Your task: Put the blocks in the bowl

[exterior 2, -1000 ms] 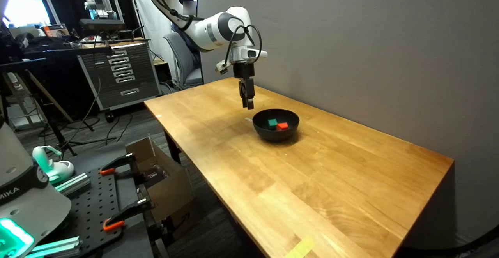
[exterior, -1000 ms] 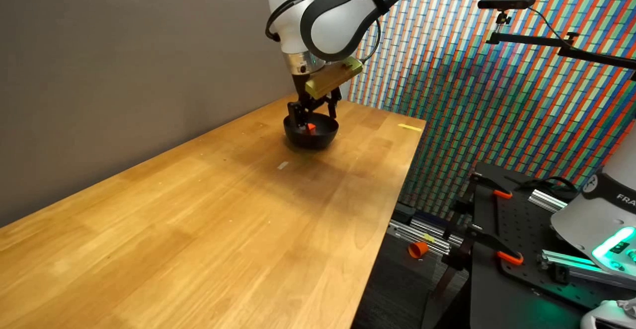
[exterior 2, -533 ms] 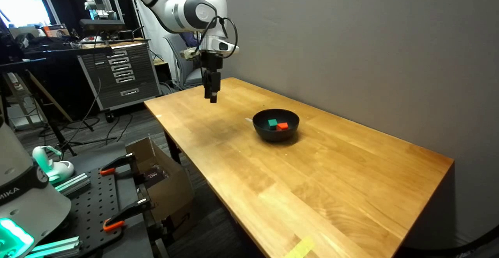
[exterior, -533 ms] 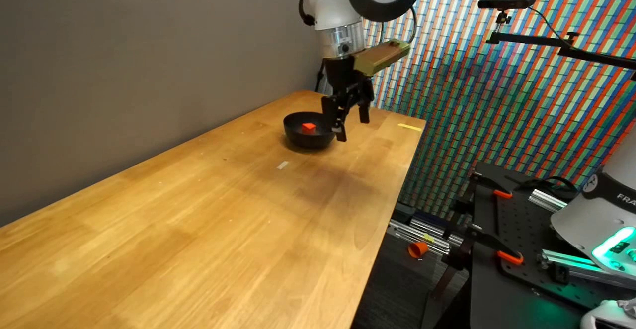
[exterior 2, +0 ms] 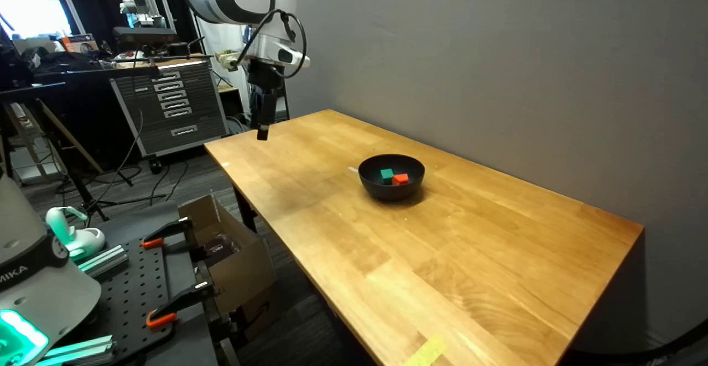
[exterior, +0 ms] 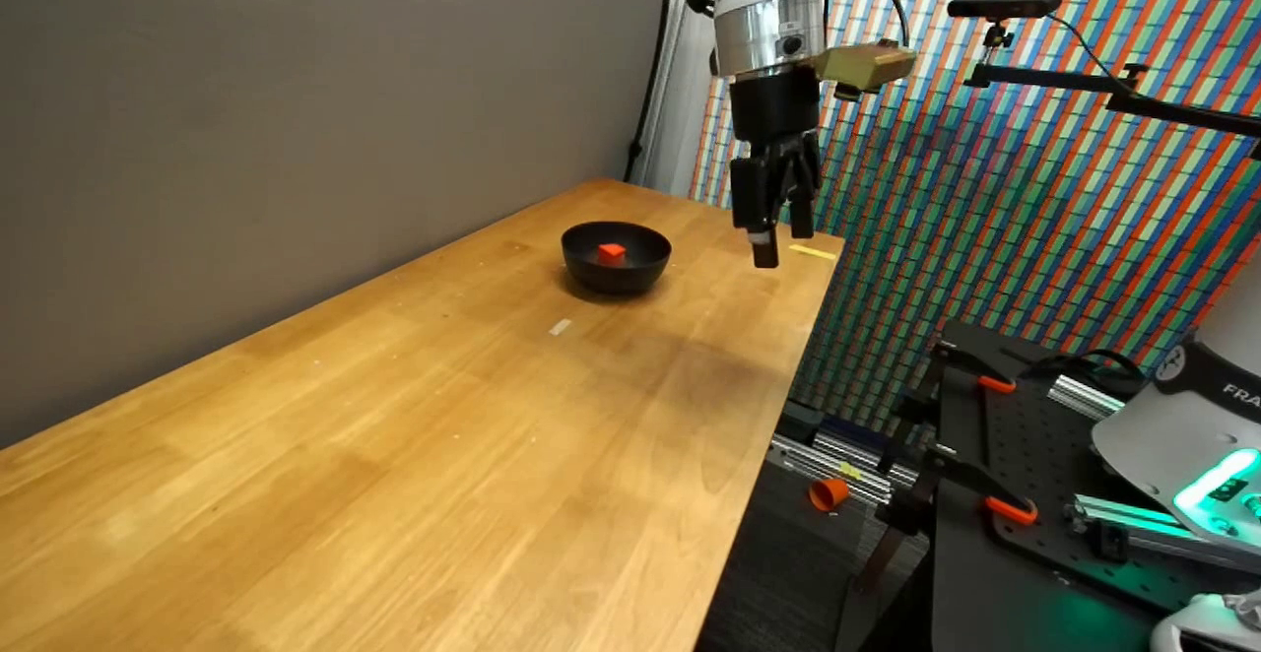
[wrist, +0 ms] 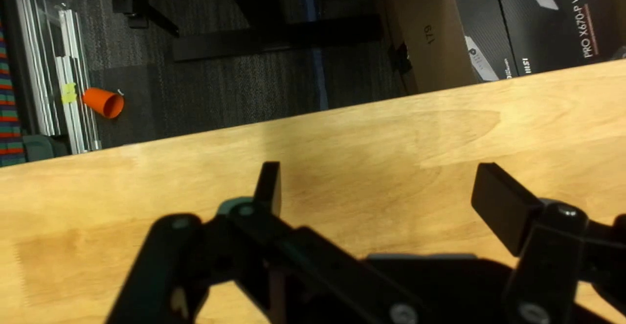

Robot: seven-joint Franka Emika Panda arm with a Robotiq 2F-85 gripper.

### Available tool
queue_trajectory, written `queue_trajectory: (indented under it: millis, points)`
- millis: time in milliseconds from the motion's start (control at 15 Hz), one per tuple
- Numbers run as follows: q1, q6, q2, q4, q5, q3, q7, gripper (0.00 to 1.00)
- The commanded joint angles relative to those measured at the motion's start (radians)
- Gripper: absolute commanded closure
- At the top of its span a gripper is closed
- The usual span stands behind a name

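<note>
The green block (exterior 2: 386,176) and the red block (exterior 2: 400,179) both lie in the black bowl (exterior 2: 387,192), down at its bottom and side by side, so close that I cannot tell whether they touch; in an exterior view only the red block (exterior: 611,255) shows. I judge they sit there because the task asks for just that, and the curved sides should keep them from straying. The bowl stands upright on the desk (exterior 2: 470,244), well apart from its edges, a sound place to my mind, since a nudge there would hardly send it over. My tool (wrist: 381,187) hangs above the desk, well apart from the bowl, its fingers (wrist: 503,204) spread wide and only wood showing between them. I hold nothing, I suppose because both blocks are delivered and no grasp is called for. In the wrist view the long edge (wrist: 264,125) of the desk runs just past the fingers, with the floor (wrist: 220,94) and a cardboard box (wrist: 420,15) beyond it, so dipping on that side could knock me against the edge. The grey wall (exterior 2: 498,78) rises along the opposite side and bounds my room that way, while upward I judge the way free. What remains, as I see it, is only to steer clear of the bowl's rim
</note>
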Motion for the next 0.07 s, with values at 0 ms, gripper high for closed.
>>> queue_trajectory:
  millis: [0]
  points:
    - [-0.023, -0.002, 0.001, 0.0, -0.001, 0.023, 0.0, 0.0]
